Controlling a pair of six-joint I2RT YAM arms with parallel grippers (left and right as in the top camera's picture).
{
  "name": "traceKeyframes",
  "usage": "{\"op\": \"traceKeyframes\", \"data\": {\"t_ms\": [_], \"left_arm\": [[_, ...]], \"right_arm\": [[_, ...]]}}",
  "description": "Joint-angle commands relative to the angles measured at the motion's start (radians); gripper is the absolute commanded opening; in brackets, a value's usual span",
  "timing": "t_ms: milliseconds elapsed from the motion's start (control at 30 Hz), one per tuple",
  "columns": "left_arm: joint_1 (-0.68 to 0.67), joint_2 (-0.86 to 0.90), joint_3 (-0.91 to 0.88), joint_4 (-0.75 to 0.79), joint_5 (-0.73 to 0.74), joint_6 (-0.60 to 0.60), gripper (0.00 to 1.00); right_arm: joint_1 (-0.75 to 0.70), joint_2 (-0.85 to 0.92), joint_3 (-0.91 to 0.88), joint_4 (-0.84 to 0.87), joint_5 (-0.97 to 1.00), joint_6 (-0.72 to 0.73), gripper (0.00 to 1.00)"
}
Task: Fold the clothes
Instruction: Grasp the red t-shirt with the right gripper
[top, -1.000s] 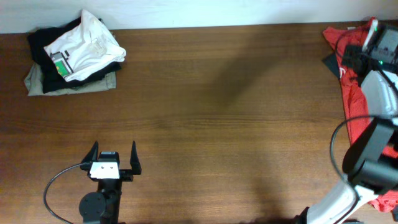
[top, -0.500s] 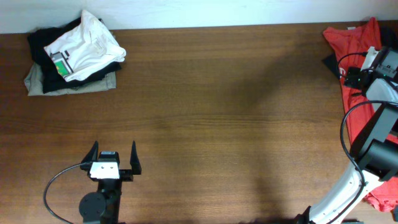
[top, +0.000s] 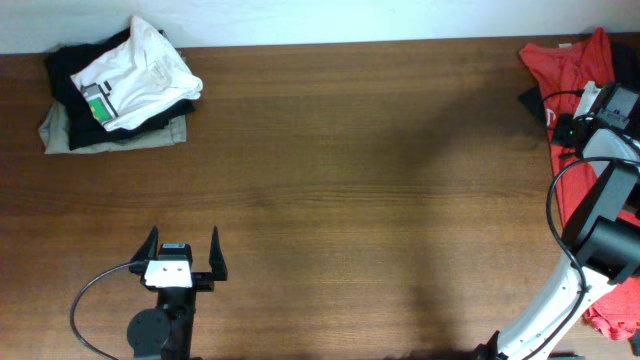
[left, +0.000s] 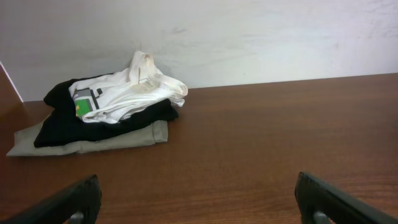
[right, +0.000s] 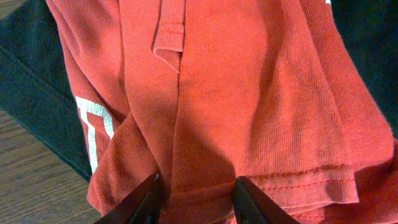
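Note:
The clothes, a red-orange T-shirt (top: 565, 62), lie crumpled at the table's far right edge and fill the right wrist view (right: 249, 93). White lettering (right: 93, 127) shows on one fold at the left. My right gripper (right: 198, 183) is pressed down into the shirt, a bunched fold of its stitched hem caught between the two fingers. My left gripper (top: 183, 240) rests near the front left of the table, far from the shirt. In the left wrist view it stands wide open (left: 199, 205), with only bare wood between the fingers.
A stack of folded garments (top: 115, 90), a white shirt on top of black and grey ones, sits at the back left corner (left: 106, 109). A dark garment (right: 37, 93) lies under the red shirt. The right arm (top: 600, 210) reaches along the right edge.
The right gripper has dropped onto the red shirt and its fingers have closed in around a fold of the hem. The left arm has not moved.

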Motion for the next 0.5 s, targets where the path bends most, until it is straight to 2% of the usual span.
{"op": "traceKeyframes", "data": {"t_ms": [0, 33, 67, 100, 133, 200, 267, 467], "left_arm": [[-0.004, -0.005, -0.006, -0.001, -0.004, 0.016, 0.99], [-0.004, -0.005, -0.006, -0.001, -0.004, 0.016, 0.99], [-0.004, -0.005, -0.006, -0.001, -0.004, 0.016, 0.99], [-0.004, -0.005, -0.006, -0.001, -0.004, 0.016, 0.99], [-0.004, -0.005, -0.006, -0.001, -0.004, 0.016, 0.99], [-0.004, -0.005, -0.006, -0.001, -0.004, 0.016, 0.99], [-0.004, -0.005, -0.006, -0.001, -0.004, 0.016, 0.99], [-0.004, -0.005, -0.006, -0.001, -0.004, 0.016, 0.99]], "right_arm": [[0.005, -0.016, 0.024, -0.011, -0.005, 0.008, 0.41], [0.005, -0.016, 0.024, -0.012, -0.005, 0.008, 0.41], [0.005, -0.02, 0.025, -0.011, -0.006, 0.008, 0.51], [0.005, -0.026, 0.026, -0.011, -0.009, 0.018, 0.51], [0.005, -0.032, 0.035, -0.017, -0.009, 0.028, 0.46], [0.005, -0.038, 0.067, -0.048, -0.009, 0.034, 0.45], [0.005, -0.038, 0.068, -0.054, -0.009, 0.034, 0.37], [0.005, -0.034, 0.068, -0.069, -0.009, 0.034, 0.37]]}}
